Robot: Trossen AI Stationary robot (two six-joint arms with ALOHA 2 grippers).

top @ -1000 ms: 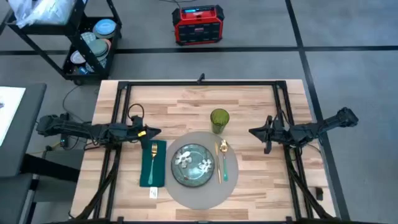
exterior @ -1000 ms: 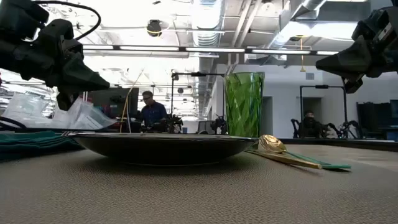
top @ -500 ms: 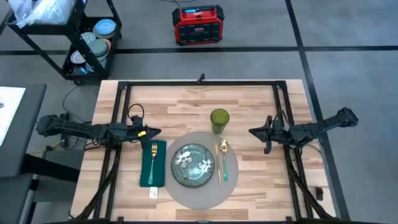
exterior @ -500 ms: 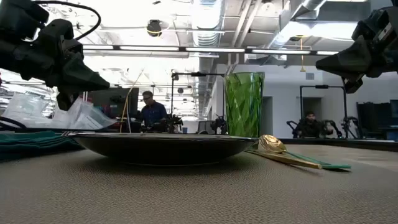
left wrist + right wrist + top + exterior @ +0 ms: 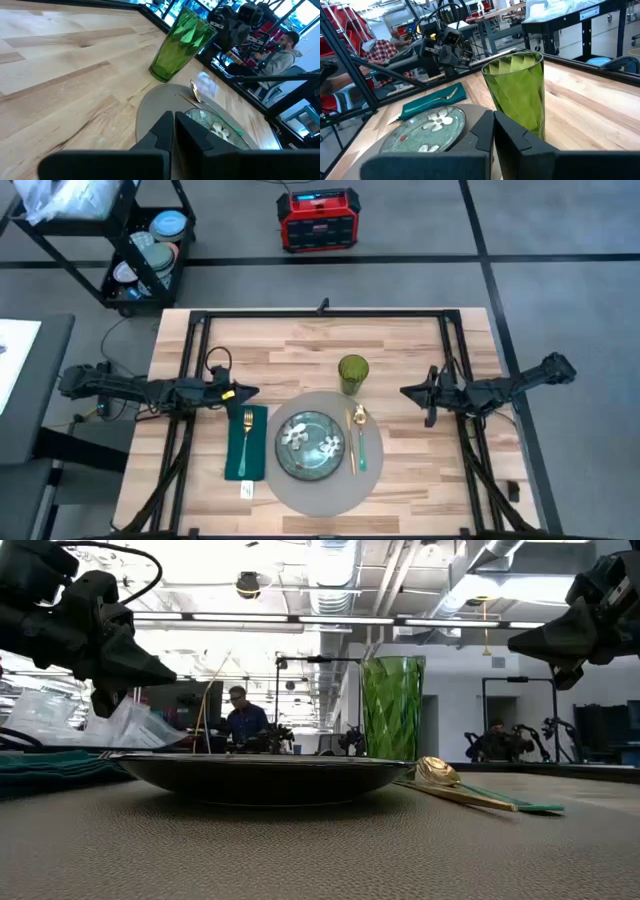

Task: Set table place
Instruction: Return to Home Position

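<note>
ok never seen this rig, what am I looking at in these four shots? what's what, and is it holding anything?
Two robot arms at a wooden table, each with a two-finger gripper. High picture: straight down. Low picture: table-top height. The other two: a camera on each wrist, looking past that arm's own dark fingers. The left gripper and right gripper hover on either side of the setting, both shut and holding nothing. On the table: a round grey placemat carrying a floral plate and a gold spoon beside it, a green cup by the mat's far right edge, and a green napkin with a gold fork on it, left of the mat.
</note>
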